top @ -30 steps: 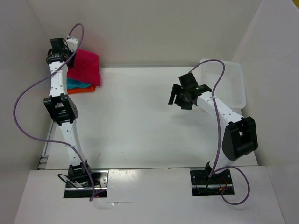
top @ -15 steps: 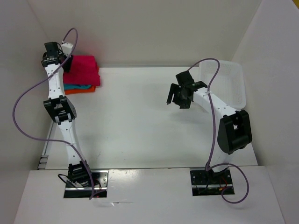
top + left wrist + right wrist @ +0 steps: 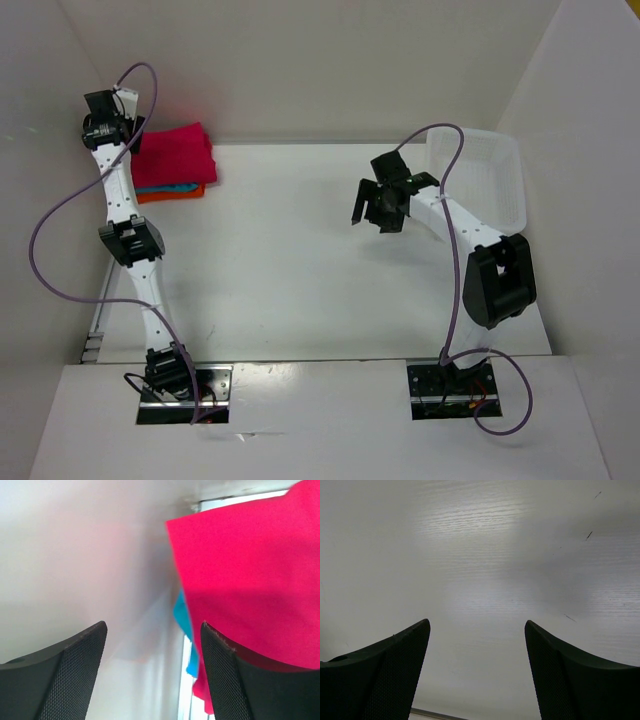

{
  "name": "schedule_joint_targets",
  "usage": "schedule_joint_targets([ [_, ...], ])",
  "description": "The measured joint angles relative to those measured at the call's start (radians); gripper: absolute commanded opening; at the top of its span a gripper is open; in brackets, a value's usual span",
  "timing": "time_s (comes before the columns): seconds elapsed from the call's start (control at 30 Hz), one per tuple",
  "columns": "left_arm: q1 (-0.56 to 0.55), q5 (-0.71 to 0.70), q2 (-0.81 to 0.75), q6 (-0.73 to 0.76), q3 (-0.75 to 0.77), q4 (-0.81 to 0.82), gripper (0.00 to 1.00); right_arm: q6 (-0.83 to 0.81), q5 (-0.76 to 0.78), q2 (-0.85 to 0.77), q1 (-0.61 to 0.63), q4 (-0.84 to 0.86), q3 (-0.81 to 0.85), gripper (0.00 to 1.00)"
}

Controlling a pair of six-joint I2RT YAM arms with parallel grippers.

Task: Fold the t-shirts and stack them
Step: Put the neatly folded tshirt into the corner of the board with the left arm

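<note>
The left gripper (image 3: 152, 626) has drawn back leftward off the folded pink-red cloth t-shirt (image 3: 176, 155). Its jaws, together a second ago, now stand apart and empty, and the stack lies just to its right. Under the pink-red one lie the teal blue t-shirt (image 3: 176, 186) and the bright orange t-shirt (image 3: 170, 196). The right gripper (image 3: 375, 212), jaws wide and empty, has barely shifted above the white table (image 3: 480, 555).

The setting reads as a robotics lab test cell. A bare white bench (image 3: 290, 270) is boxed in by plain white panels (image 3: 320, 70). The left arm (image 3: 130, 240) and right arm (image 3: 485, 255) are bolted to dark base plates (image 3: 185, 397) at its near edge, and purple cables (image 3: 32, 240) loop loose beside them.
</note>
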Motion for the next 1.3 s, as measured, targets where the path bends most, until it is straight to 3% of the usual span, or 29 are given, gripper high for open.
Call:
schedule_joint_targets([
  [0.2,0.003,-0.060,0.001,0.009,0.005,-0.016,0.84,-0.003,-0.001,0.000,0.000,-0.006,0.007,0.81],
  [0.43,0.005,0.008,0.001,0.000,0.005,-0.074,0.87,-0.009,-0.008,0.002,0.000,-0.011,0.008,0.82],
  [0.87,-0.014,-0.198,0.124,0.056,0.010,-0.045,0.90,-0.019,-0.009,0.035,0.004,-0.063,0.124,0.88],
  [1.17,-0.018,-0.196,0.087,0.051,0.010,-0.076,0.96,-0.026,0.015,0.032,0.009,-0.073,0.120,0.95],
  [1.3,-0.017,-0.111,-0.019,0.024,0.003,-0.143,0.98,-0.037,0.040,0.001,0.010,-0.073,0.098,1.00],
])
